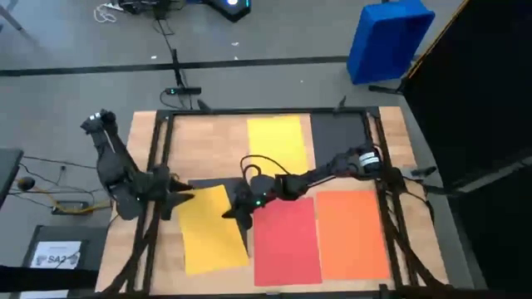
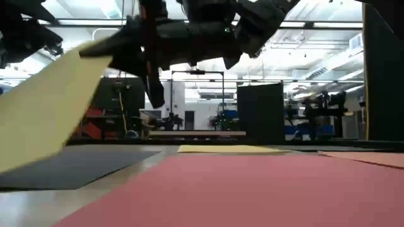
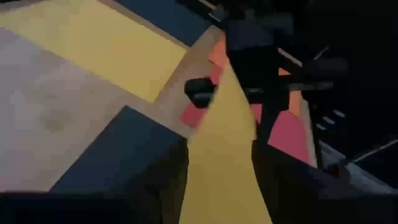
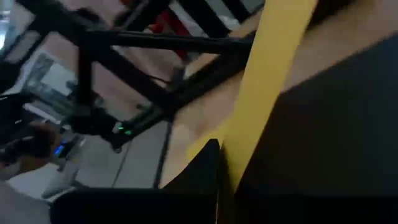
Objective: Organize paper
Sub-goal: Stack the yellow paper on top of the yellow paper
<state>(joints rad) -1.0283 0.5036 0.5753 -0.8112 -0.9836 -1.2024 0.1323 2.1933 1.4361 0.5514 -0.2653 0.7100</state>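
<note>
Several paper sheets lie on the wooden table: yellow [image 1: 274,143] and dark [image 1: 339,133] at the far side, red [image 1: 287,242] and orange [image 1: 353,234] at the near side. Another yellow sheet [image 1: 209,237] sits near left, over a dark sheet [image 1: 204,183]. My right gripper [image 1: 235,213] is shut on this yellow sheet's right edge, and the sheet [image 2: 44,120] slopes up from the left. My left gripper [image 3: 219,149] stands open at the sheet's left far corner, with the yellow sheet [image 3: 221,186] running between its fingers. My right gripper pinches the near-left yellow sheet's right edge [image 4: 244,134] between its two fingers, close to the far corner. The fingers come nearly level from the table's right. That edge [image 2: 88,53] is lifted, and the sheet tilts down toward the table's left. My left gripper: whether its open fingers touch the sheet, I cannot tell.
A black frame [image 1: 158,158] runs round the table. A blue bin [image 1: 389,37] stands on the floor past the far right corner. A dark box with a white label [image 1: 58,253] sits left of the table. Bare wood [image 1: 204,141] shows at the far left.
</note>
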